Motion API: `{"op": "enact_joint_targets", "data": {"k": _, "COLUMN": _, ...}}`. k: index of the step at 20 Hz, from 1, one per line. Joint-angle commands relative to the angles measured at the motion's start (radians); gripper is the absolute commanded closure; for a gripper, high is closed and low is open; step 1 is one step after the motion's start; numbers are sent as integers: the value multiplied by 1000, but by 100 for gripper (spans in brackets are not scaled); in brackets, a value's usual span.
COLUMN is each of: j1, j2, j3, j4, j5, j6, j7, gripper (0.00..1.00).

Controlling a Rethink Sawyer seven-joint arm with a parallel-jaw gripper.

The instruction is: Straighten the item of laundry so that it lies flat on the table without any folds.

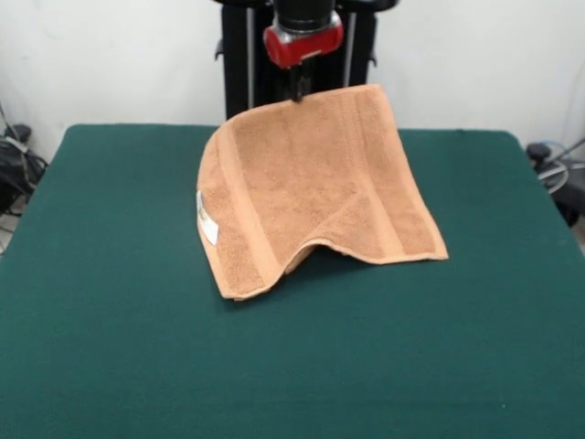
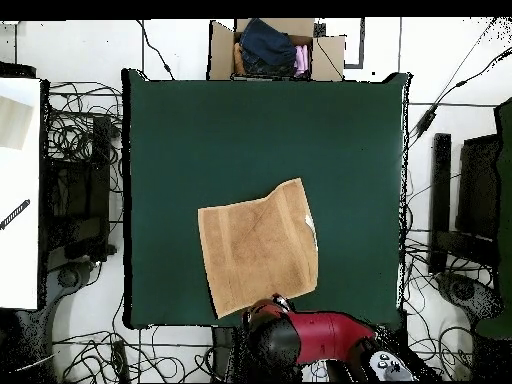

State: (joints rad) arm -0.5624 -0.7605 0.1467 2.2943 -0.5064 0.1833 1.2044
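The near part of the desk point(image 1: 137, 366) carries nothing; its dark green cloth top extends bare from the near edge to the towel point(image 1: 311, 197).

The towel, tan terry, occupies the far half of the desk, slightly right of centre in the front view. Its near edge lies on the desk surface at two places: a lower left corner and a lower right corner. Between these two corners the near edge arches upward, clear of the surface, leaving a dark gap beneath. A woven band runs along the left side and a second band runs down the right side. A white label point(image 1: 207, 222) sits at the left edge.

From the near edge the towel rises at a slope toward the far side, forming a tent-like shape. The upper edge is raised above the desk.

At the top of that edge the gripper point(image 1: 298, 91) is pinched on the towel, holding it aloft. Above it is the red wrist housing point(image 1: 303, 43), with the black pedestal point(image 1: 239, 55) behind.

In the overhead view the towel point(image 2: 256, 245) lies near the robot-side edge of the desk point(image 2: 200, 130), and the red arm point(image 2: 320, 335) reaches to the middle of the towel's edge there
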Motion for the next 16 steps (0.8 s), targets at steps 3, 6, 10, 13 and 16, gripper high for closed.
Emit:
{"op": "enact_joint_targets", "data": {"k": 3, "j1": 27, "j2": 72, "j3": -61, "j4": 1, "j5": 12, "j6": -78, "j7": 225, "gripper": 100}}
{"op": "enact_joint_targets", "data": {"k": 6, "j1": 35, "j2": 91, "j3": -65, "j4": -11, "j5": 18, "j6": -86, "j7": 224, "gripper": 100}}
{"op": "enact_joint_targets", "data": {"k": 10, "j1": 48, "j2": 129, "j3": -83, "j4": -33, "j5": 20, "j6": -110, "j7": 227, "gripper": 100}}
{"op": "enact_joint_targets", "data": {"k": 13, "j1": 61, "j2": 178, "j3": -92, "j4": -48, "j5": 20, "j6": -144, "j7": 234, "gripper": 100}}
{"op": "enact_joint_targets", "data": {"k": 16, "j1": 79, "j2": 181, "j3": -112, "j4": -51, "j5": 29, "j6": -148, "j7": 238, "gripper": 100}}
